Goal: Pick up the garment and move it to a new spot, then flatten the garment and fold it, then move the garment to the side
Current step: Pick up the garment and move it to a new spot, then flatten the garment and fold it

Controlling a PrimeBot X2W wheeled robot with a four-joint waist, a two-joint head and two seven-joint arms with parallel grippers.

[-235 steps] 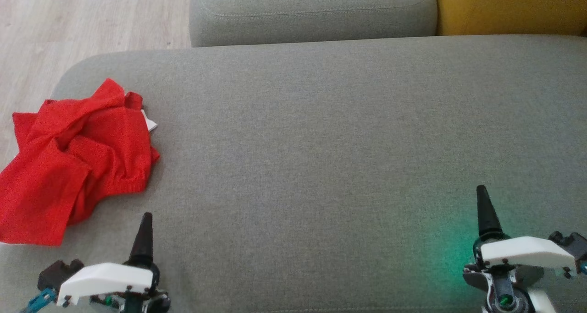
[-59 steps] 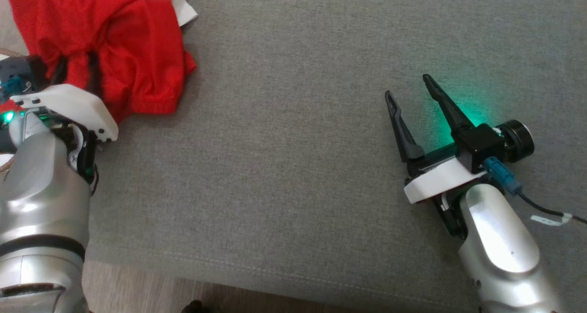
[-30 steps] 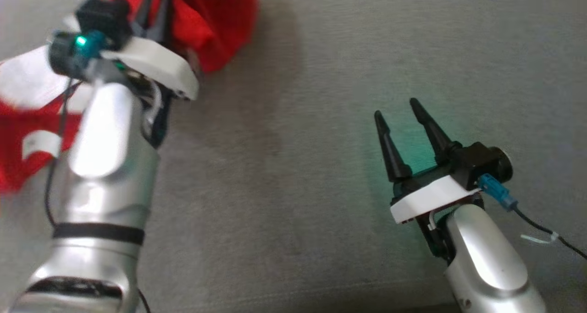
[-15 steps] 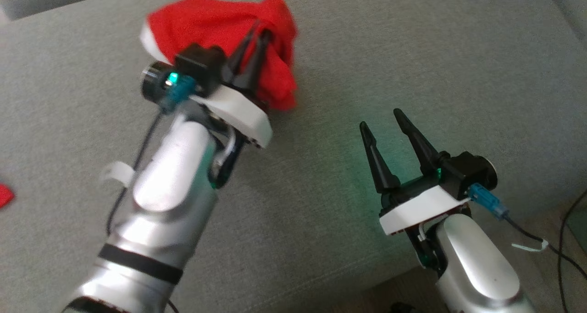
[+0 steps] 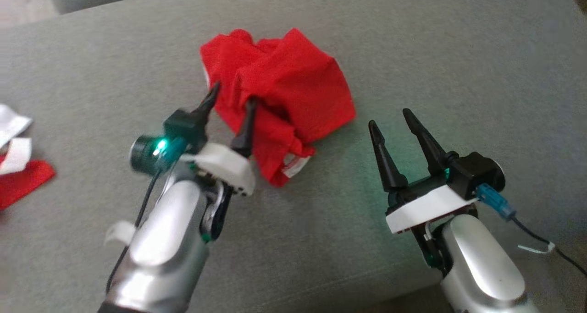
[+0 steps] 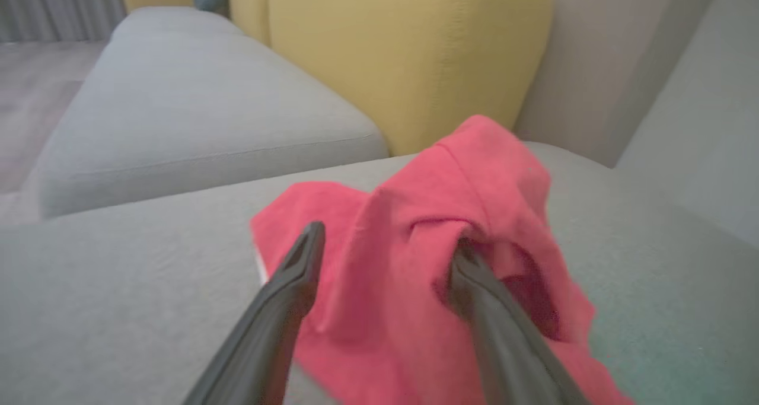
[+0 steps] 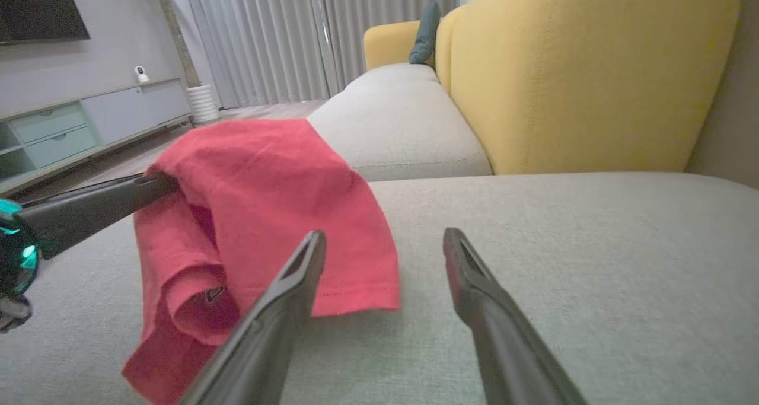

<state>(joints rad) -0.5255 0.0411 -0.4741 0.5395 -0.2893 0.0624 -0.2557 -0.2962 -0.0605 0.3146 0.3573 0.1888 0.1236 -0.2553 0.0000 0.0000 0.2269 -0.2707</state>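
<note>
**Item 1, cloth pieces.** Red and white scraps are lying toward the left side of the seat cushion, well apart from everything else. What they are is too unclear to tell.

**Item 2, left gripper.** Its fingers are standing spread, straddling the near left part of the heap and pinching nothing. In the left wrist view one fingertip is poking into a fold, while the other is lying over the cloth.

**Item 3, garment.** The red garment is sitting crumpled near the middle of the cushion. It is showing no clean long axis, and the bunch is running loosely from the front edge toward the back edge.

**Item 4, right gripper.** Its fingers are spread and empty, pointing toward the back edge. The garment is lying just beside them, to their left.

**Note.** The move to a new spot is looking done, so flattening is likely coming next. The left gripper is touching the cloth and the right is near it, so each arm is facing its own side of the heap.
</note>
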